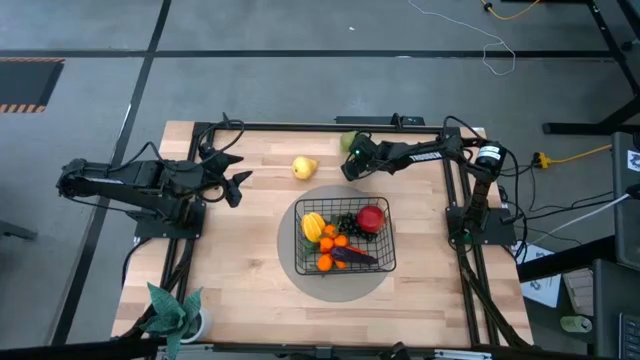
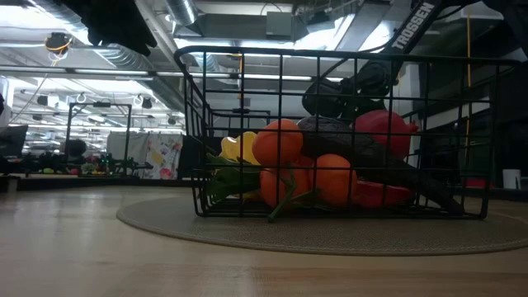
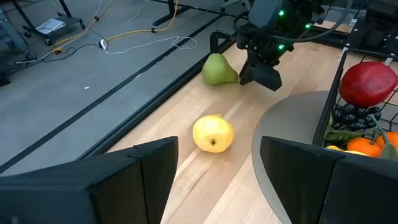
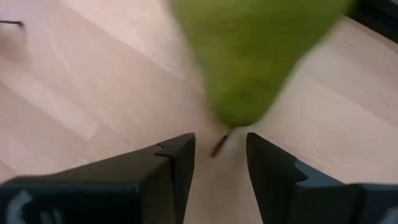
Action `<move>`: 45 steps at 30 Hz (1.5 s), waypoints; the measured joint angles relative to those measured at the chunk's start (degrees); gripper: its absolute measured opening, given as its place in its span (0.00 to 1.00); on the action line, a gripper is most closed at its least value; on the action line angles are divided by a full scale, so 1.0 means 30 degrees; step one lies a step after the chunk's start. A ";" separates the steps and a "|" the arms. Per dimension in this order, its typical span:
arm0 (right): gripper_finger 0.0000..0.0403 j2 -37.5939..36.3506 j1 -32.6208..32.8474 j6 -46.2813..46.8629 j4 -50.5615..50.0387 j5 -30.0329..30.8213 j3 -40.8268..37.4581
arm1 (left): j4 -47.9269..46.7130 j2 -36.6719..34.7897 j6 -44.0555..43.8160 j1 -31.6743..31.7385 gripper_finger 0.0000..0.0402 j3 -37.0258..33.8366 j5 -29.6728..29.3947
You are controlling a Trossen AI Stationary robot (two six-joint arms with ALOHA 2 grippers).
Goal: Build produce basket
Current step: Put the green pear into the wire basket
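The black wire basket (image 1: 345, 201) stands on a round grey mat in the table's middle. It holds a red apple (image 1: 370, 219), a yellow ridged fruit (image 1: 314, 226), oranges, dark grapes and an eggplant. A green pear (image 4: 255, 56) lies on its side by the table's far edge. My right gripper (image 4: 221, 146) slants down just short of its stem end, open, fingers clear of it. A yellow pear (image 1: 304, 167) lies on the wood left of the green one. My left gripper (image 1: 240, 180) waits open at the table's left, raised.
A green potted plant (image 1: 175, 312) stands at the near left corner. A black frame rail (image 1: 300, 124) runs along the table's far edge, right behind the green pear (image 1: 347, 141). Bare wood lies between the yellow pear (image 3: 213, 133) and the basket (image 2: 214, 124).
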 joint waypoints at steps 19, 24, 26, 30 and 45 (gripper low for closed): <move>0.33 0.0000 -0.0139 0.0501 -0.0147 0.0816 0.0000 | 0.0000 0.0000 0.0000 0.0000 0.54 0.0000 0.0000; 0.33 0.0000 -0.0147 0.0501 -0.0189 0.1190 0.0000 | -0.0002 0.0000 0.0000 0.0000 0.54 0.0000 0.0000; 0.32 0.0000 -0.0147 0.0504 -0.0274 0.1195 0.0000 | 0.0000 0.0000 0.0007 -0.0004 0.54 0.0000 0.0000; 0.24 0.0000 -0.0147 0.0537 -0.0307 0.1188 0.0000 | 0.0000 0.0000 0.0000 -0.0007 0.54 0.0000 0.0000; 0.00 0.0000 -0.0147 -0.0329 -0.0439 0.0801 0.0007 | 0.0000 0.0000 -0.0002 -0.0005 0.54 0.0000 0.0000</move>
